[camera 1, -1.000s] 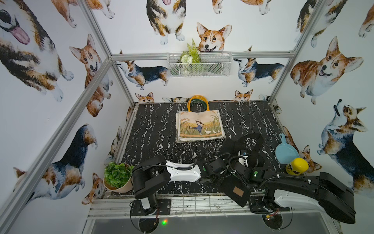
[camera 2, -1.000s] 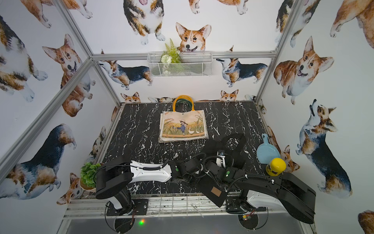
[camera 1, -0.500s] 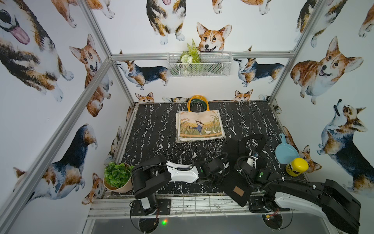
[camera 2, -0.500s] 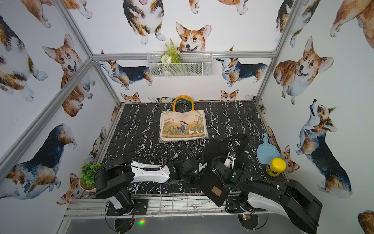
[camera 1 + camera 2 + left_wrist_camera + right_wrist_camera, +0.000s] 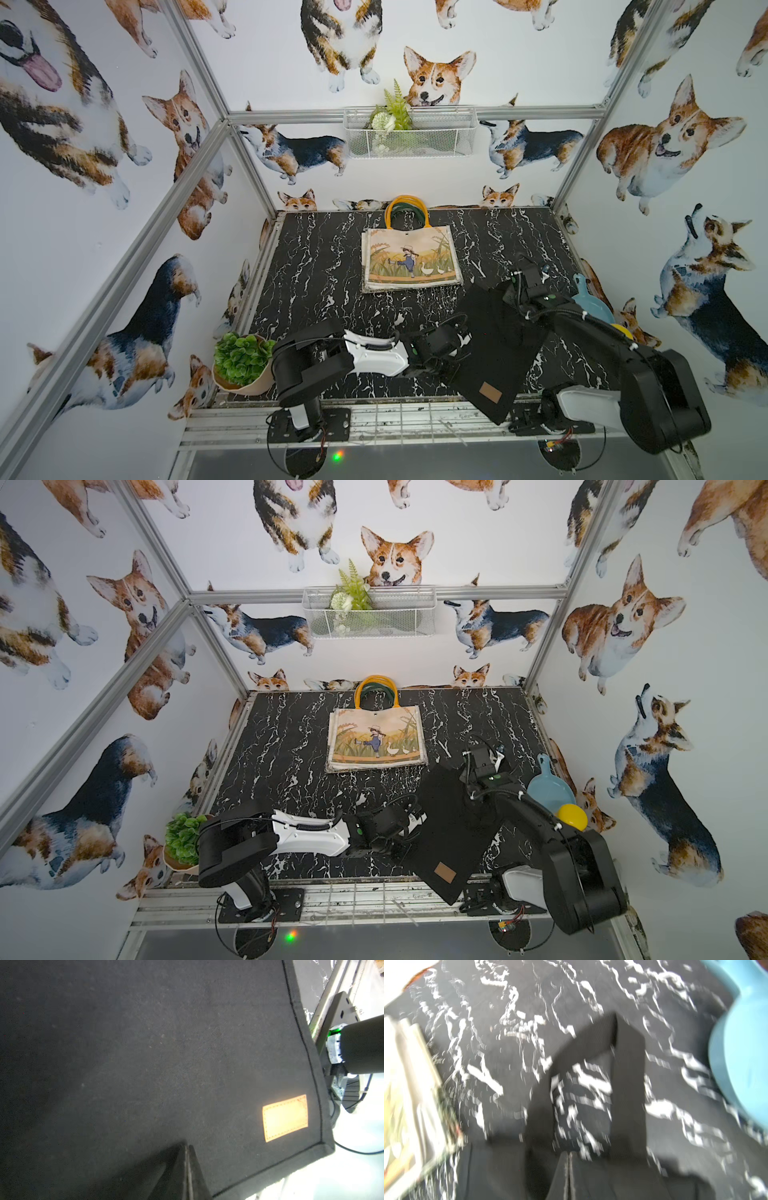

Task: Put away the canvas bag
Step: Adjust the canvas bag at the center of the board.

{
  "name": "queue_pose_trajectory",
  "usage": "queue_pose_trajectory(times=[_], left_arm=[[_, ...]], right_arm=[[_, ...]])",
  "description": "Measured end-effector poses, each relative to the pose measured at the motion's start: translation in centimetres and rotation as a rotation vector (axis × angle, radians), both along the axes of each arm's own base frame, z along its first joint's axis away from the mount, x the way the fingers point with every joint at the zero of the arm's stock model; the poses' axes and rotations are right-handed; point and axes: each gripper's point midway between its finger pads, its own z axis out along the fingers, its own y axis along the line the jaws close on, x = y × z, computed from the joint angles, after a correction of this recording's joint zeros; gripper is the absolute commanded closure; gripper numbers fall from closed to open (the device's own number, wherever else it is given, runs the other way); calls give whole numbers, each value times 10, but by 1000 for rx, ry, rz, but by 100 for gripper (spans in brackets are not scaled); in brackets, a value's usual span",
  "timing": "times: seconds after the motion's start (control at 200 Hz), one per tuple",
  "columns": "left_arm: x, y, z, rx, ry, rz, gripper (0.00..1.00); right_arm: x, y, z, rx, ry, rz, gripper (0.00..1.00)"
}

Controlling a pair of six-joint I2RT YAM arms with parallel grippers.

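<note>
Forward and left of the printed tote point(image 5: 409, 257), beside a potted plant point(image 5: 241, 359), the left arm point(image 5: 374, 357) lies low and stretched sideways. Its jaws are pressed shut on top of the black canvas bag point(image 5: 494, 345) near its side edge, and its wrist view shows little but dark cloth and a tan patch point(image 5: 284, 1118). The bag lies flat as a slanted sheet forward and right of the tote, its patch corner past the front of the surface point(image 5: 316, 266). Farther right, the right arm point(image 5: 582, 328) reaches over, jaws closed and empty above the bag's top edge by the strap point(image 5: 627, 1064), a blue dish point(image 5: 592, 301) just beyond. This looks like the flattening step. Next, the right jaws must open and take hold of the bag; where it belongs I cannot tell.
</note>
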Motion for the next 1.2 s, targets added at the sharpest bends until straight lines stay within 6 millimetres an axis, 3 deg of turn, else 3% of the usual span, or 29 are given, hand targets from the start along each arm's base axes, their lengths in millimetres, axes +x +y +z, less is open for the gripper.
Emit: queue_pose_trajectory(times=[0.085,0.145,0.226,0.311,0.361,0.421,0.561,0.682,0.832,0.987,1.198], left_arm=[[0,-1,0,0,0,0,100],[0,0,1,2,0,1,100],[1,-3,4,-6,-3,1,100],[1,-3,5,-7,-3,1,100],[1,-3,6,-5,-2,1,100],[1,-4,6,-1,-1,1,100],[1,-4,5,13,5,-1,100],[1,-4,6,19,6,-5,100],[0,-1,7,30,7,-4,100],[-1,5,8,48,10,-2,100],[-2,12,9,69,8,4,100]], right_arm=[[23,14,10,21,19,81,100],[22,24,13,48,18,144,100],[2,29,17,88,5,205,97],[-20,30,31,125,-22,236,66],[-34,35,40,153,-34,284,57],[-52,47,49,196,-49,385,55],[-103,81,42,269,-14,598,62],[-122,104,37,255,48,704,57],[-129,93,8,122,187,664,53],[-129,68,-7,23,238,556,52],[-137,54,-31,-18,283,499,63]])
